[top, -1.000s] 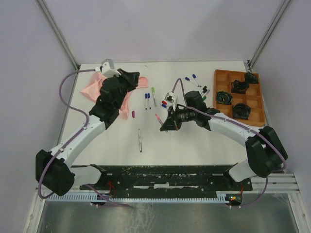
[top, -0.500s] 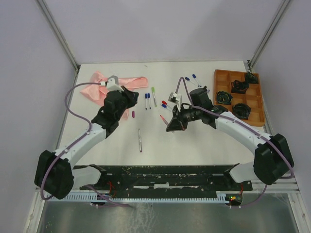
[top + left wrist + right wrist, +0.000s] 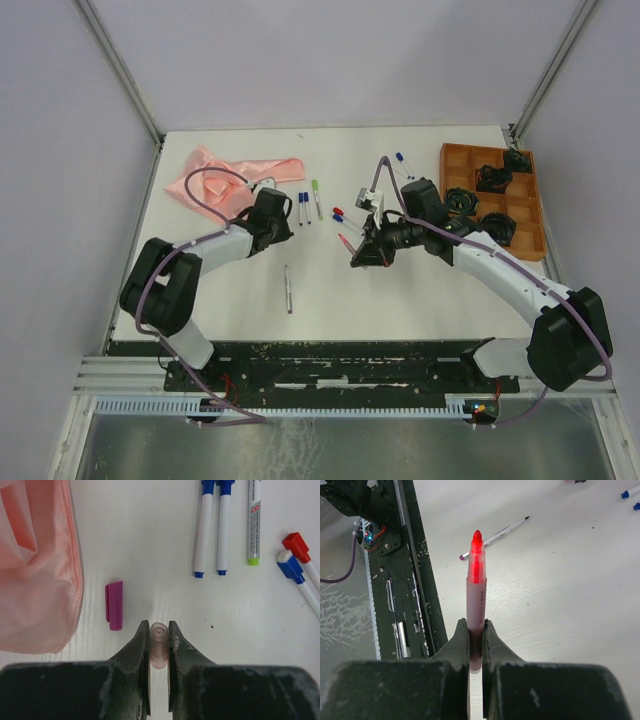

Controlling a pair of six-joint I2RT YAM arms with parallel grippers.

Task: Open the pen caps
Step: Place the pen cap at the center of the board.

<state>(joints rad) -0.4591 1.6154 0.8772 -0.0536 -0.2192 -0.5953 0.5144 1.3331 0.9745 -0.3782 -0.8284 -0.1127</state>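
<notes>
The left claw [image 3: 159, 629] was recorded clamped on a pale pink pen cap [image 3: 159, 647]. A loose purple cap [image 3: 114, 605] was noted on the bench [image 3: 150, 555] at its 10 o'clock, beside a pink cloth [image 3: 35, 570], and two blue-capped pens [image 3: 204, 530] at 1 o'clock. The right claw [image 3: 476, 625] was recorded clamped on an uncapped red pen [image 3: 476, 587], its tip pointed to 12 o'clock.

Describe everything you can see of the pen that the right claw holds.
The pen is slim, with a frosted pale pink, plastic-looking barrel and faint print along it. It is uncapped: a clear red neck and a pointed red tip are bare. The right claw is shut on its rear part. The pen sticks straight out from the claw, raised over the table, and touches nothing else.
</notes>
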